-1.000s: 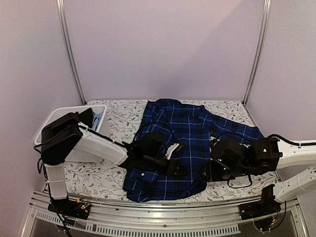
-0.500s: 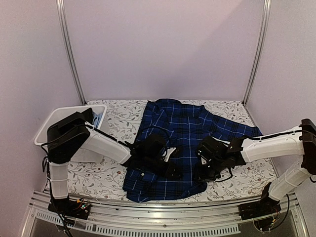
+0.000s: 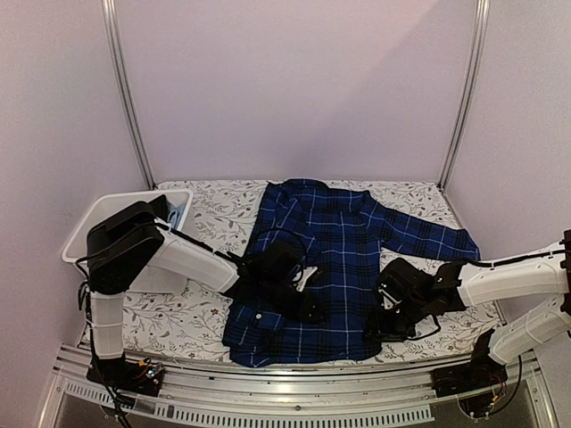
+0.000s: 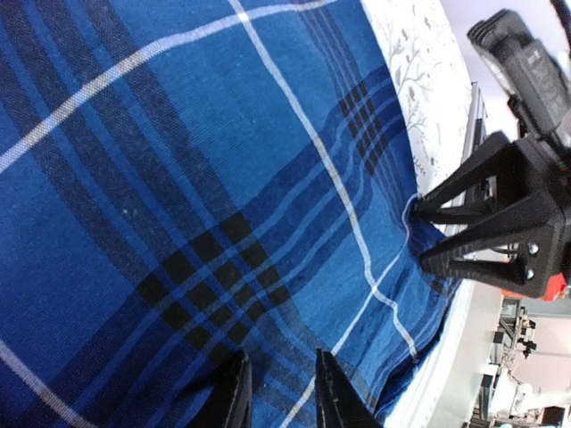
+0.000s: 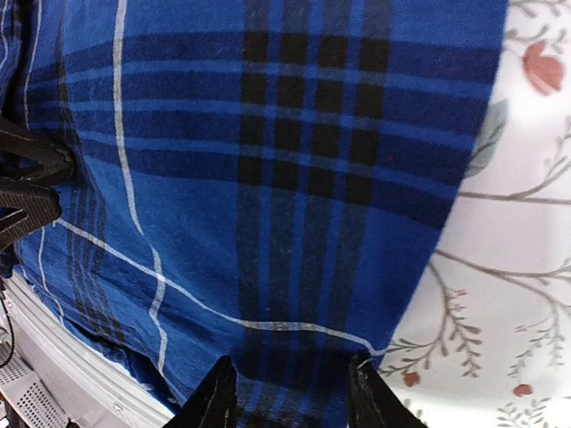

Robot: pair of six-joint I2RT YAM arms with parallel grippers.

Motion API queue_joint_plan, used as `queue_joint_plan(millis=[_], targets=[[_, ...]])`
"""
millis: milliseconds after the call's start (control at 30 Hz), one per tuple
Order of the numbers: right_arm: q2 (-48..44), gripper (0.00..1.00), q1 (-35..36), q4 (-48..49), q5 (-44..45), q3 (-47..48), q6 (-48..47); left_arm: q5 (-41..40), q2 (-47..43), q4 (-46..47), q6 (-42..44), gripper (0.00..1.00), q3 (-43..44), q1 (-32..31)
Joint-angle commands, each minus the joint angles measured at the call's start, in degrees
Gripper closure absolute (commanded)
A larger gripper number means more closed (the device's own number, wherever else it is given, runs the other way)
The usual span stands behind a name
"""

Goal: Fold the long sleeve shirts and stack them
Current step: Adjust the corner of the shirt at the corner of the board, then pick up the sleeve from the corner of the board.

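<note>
**Both end effectors down on the plaid shirt, near the tabletop's front edge**

Left end effector (image 4: 278, 397) hangs just over the cloth, its fingers only a sliver apart, no fold gathered between them, navy plaid running flat underneath. Right end effector (image 5: 290, 397) is partly open, its fingers astride the hem, blue cloth between them and the flowered tabletop (image 3: 178, 321) showing just to one side. The two point toward each other across the lower part of the shirt, the left at mid-body and the right at the near right corner of the hem. The shirt (image 3: 339, 232) lies spread from the middle of the far edge down to the near edge, one sleeve reaching toward the right edge. A white bin (image 3: 98, 218) stands at the left edge.
</note>
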Motion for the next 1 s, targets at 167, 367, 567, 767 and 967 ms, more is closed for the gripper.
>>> queue_joint_plan(millis=[167, 367, 567, 767, 967], targets=[[-8.83, 0.45, -19.53, -9.78, 11.58, 8.06, -4.38, 0.4, -1.63, -6.08, 4.37, 0.73, 3.62, 1.54], [-7.09, 0.31, -37.82, -2.08, 12.6, 6.95, -10.63, -0.47, -4.14, -9.55, 5.85, 0.69, 6.67, 1.74], [-4.8, 0.25, -53.76, 6.72, 10.69, 4.04, -11.64, -0.82, -6.54, -11.1, 6.52, 0.67, 8.53, 2.44], [1.64, 0.25, -61.84, 12.56, 10.03, 4.86, -9.39, -1.28, -8.49, -12.43, 7.29, 0.67, 9.08, 2.82], [7.42, 0.25, -67.98, 16.96, 8.04, 6.76, -7.91, -1.93, -10.37, -13.58, 7.68, 0.67, 8.44, 3.21]])
